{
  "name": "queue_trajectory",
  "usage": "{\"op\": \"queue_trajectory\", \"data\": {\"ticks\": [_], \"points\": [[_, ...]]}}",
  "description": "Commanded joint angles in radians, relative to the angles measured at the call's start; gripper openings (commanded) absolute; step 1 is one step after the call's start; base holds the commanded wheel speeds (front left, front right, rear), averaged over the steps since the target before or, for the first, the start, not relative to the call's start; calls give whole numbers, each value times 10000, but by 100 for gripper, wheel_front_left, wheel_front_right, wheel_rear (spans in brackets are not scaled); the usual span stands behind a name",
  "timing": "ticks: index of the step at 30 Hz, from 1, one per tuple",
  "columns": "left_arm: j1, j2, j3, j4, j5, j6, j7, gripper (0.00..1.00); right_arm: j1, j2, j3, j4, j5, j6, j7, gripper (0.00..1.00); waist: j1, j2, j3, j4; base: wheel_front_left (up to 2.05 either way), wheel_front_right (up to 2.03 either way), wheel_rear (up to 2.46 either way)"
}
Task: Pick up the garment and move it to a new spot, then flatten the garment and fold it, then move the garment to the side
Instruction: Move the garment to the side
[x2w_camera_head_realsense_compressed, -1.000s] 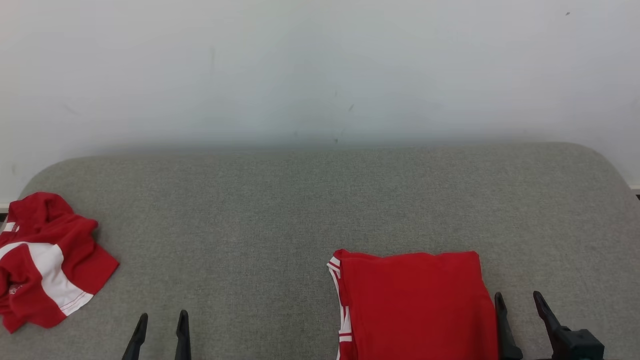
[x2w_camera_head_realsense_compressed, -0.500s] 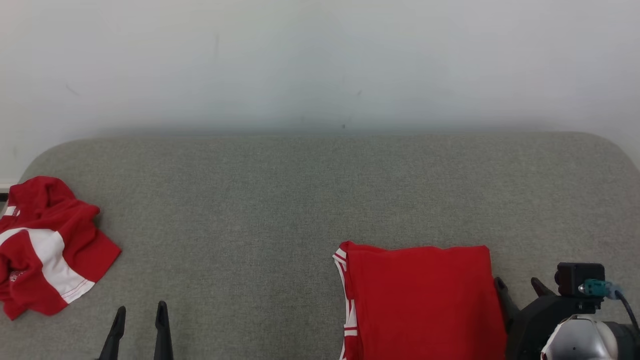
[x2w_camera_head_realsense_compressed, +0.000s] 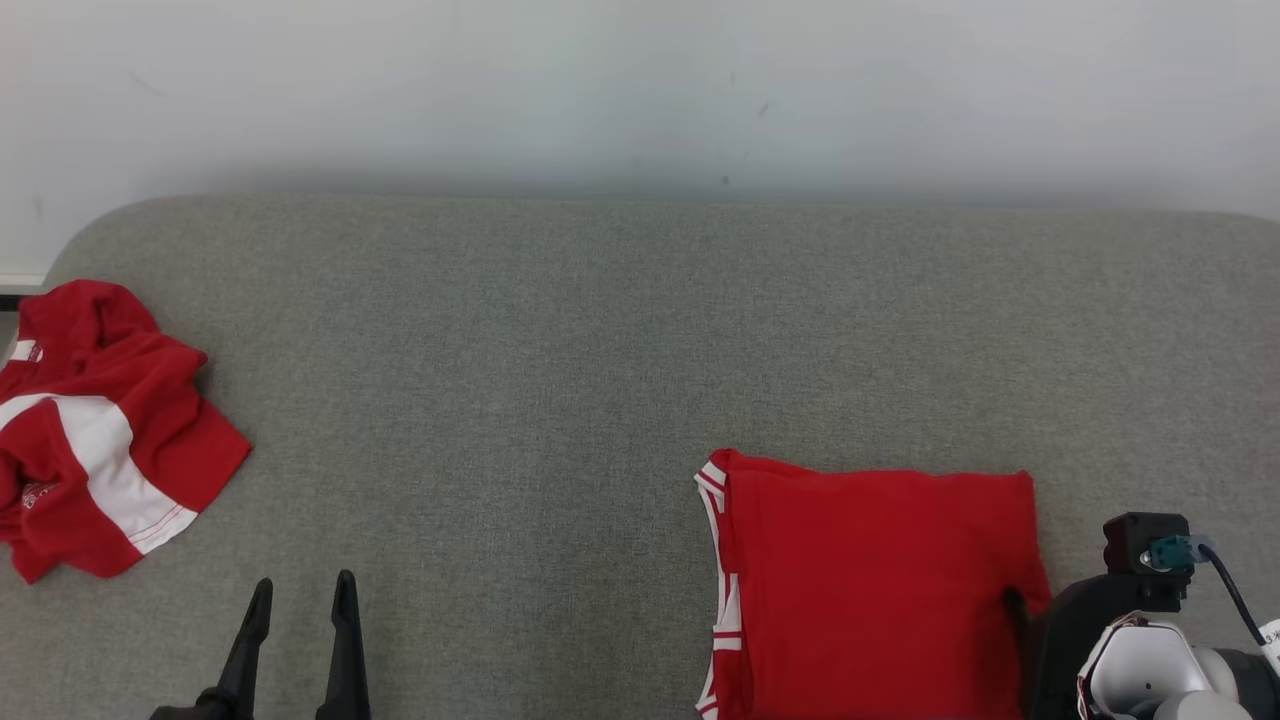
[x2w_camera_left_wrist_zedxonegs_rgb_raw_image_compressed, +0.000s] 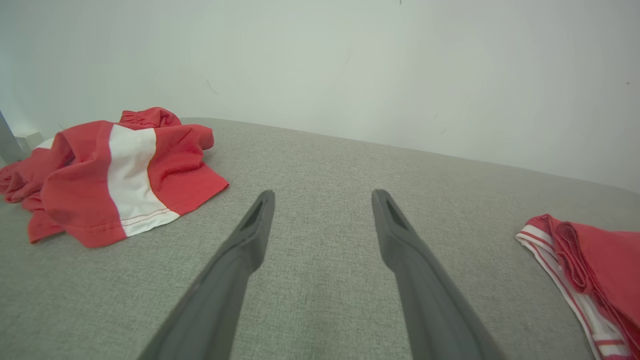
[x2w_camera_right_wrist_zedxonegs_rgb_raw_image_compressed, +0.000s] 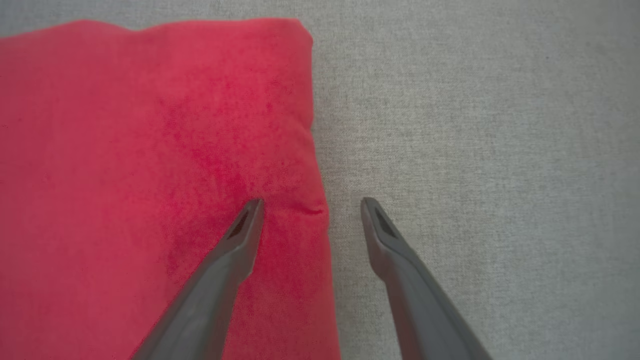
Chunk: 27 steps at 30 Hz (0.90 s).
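**Open tools, one at the folded garment's edge**

Head view: a grey fabric surface (x2w_camera_head_realsense_compressed: 560, 380) ran across the frame with a pale wall (x2w_camera_head_realsense_compressed: 640, 90) behind it. The folded garment (x2w_camera_head_realsense_compressed: 880, 590), red with white-striped trim along its left edge, lay flat at the lower right of the surface. The right tool (x2w_camera_head_realsense_compressed: 1040, 603) sat at that garment's right edge. One dark finger showed over the red cloth, and the other was hidden behind the arm's black wrist mount (x2w_camera_head_realsense_compressed: 1145, 560). The left tool (x2w_camera_head_realsense_compressed: 305, 582) hung at the lower left with its fingers parted, over bare surface and holding nothing. A crumpled garment (x2w_camera_head_realsense_compressed: 90, 430), red with a white panel, lay heaped at the far left edge, well apart from the folded one. Nothing lay between the two garments.

Left wrist view: the left tool's two fingers stood wide apart above bare grey fabric. The crumpled garment (x2w_camera_left_wrist_zedxonegs_rgb_raw_image_compressed: 115, 175) lay ahead to the left. The striped edge of the folded garment (x2w_camera_left_wrist_zedxonegs_rgb_raw_image_compressed: 585, 260) showed at the far right.

Right wrist view: the right tool (x2w_camera_right_wrist_zedxonegs_rgb_raw_image_compressed: 311, 202) was spread open across the folded garment's (x2w_camera_right_wrist_zedxonegs_rgb_raw_image_compressed: 150, 175) right edge. One fingertip was over the red cloth near a small crease, and the other was over the bare surface (x2w_camera_right_wrist_zedxonegs_rgb_raw_image_compressed: 475, 150). It gripped nothing. Whether the tip pressed the cloth could not be told.
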Motion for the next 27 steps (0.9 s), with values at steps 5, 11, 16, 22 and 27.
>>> {"op": "queue_trajectory", "data": {"ticks": [5,11,16,22,27], "points": [[-228,-7,-80,-62,24,-11,-21,100,-332,1,-50,637,-133,3,-22,98,-1,-1,409,171,0,0,0],[-332,46,-76,-95,36,-2,-21,100,-632,6,-128,1263,-221,2,-145,0,-1,-1,627,61,0,0,0],[-439,80,-109,-189,83,-2,-21,100,-1110,-168,-134,1408,-451,-17,-656,0,-1,-1,817,-280,0,0,0],[-810,255,-509,-726,118,-2,-21,100,-2422,-1011,354,1875,-822,-12,-1654,0,-1,-1,1495,-1147,0,0,0],[-1141,490,-815,-1024,224,-2,-21,100,-3580,-1315,282,2297,-984,-11,-2291,0,-1,-1,2149,-1740,0,0,0]]}}
